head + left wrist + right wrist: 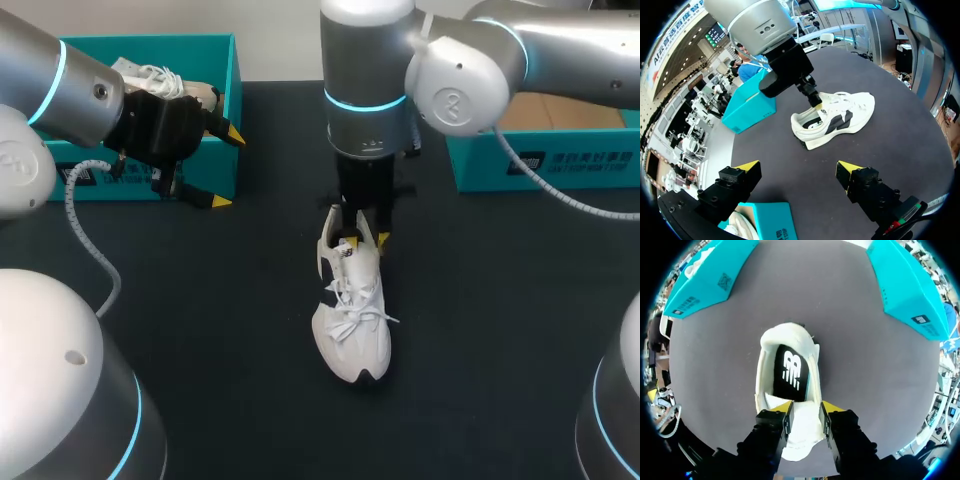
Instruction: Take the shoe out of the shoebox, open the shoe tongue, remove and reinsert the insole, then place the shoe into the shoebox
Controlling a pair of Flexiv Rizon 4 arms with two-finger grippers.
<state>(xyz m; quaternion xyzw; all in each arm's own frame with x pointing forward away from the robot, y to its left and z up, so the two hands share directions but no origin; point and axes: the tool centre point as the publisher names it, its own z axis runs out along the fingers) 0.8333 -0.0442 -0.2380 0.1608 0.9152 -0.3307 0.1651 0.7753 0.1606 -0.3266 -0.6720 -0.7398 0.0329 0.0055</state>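
The right arm's jaws [806, 407] were clamped on the white tongue [805, 426] of a white lace-up sneaker [352, 320], one yellow-tipped finger on each side of it. The arm came down from above onto the shoe. Just beyond the fingers the shoe's mouth lay open, showing a black insole [790, 371] with a white mark lying flat inside. The sneaker stood on its sole near the middle of the dark desk [500, 350], heel to the far side and toe to the near side, outside any box.

The left arm's jaws [228, 168] stood wide apart with nothing between them, above the desk at the far left and well apart from the sneaker. They were just beside the right near corner of an open teal cardboard shoebox [225, 75], in which another white shoe [165, 78] lay. A second teal cardboard box [540, 165] sat at the far right of the desk.
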